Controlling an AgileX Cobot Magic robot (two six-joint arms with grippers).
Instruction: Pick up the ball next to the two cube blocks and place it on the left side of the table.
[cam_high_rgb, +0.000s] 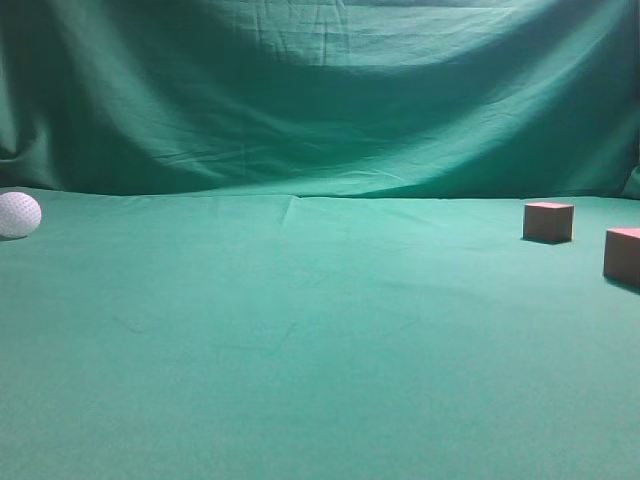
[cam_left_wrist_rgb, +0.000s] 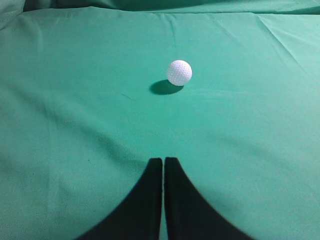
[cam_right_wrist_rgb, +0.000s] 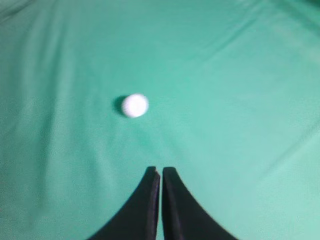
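Observation:
The white dimpled ball (cam_high_rgb: 18, 214) rests on the green cloth table (cam_high_rgb: 300, 330) at the far left edge of the exterior view. The two reddish-brown cube blocks (cam_high_rgb: 548, 221) (cam_high_rgb: 622, 256) sit far off at the right. Neither arm shows in the exterior view. In the left wrist view the ball (cam_left_wrist_rgb: 179, 72) lies well ahead of my left gripper (cam_left_wrist_rgb: 163, 161), which is shut and empty. In the right wrist view the ball (cam_right_wrist_rgb: 135, 105) lies ahead and a little left of my right gripper (cam_right_wrist_rgb: 160, 171), also shut and empty. The blocks are out of both wrist views.
A wrinkled green cloth backdrop (cam_high_rgb: 320, 90) hangs behind the table. Bare green cloth spans the middle between the ball and the blocks.

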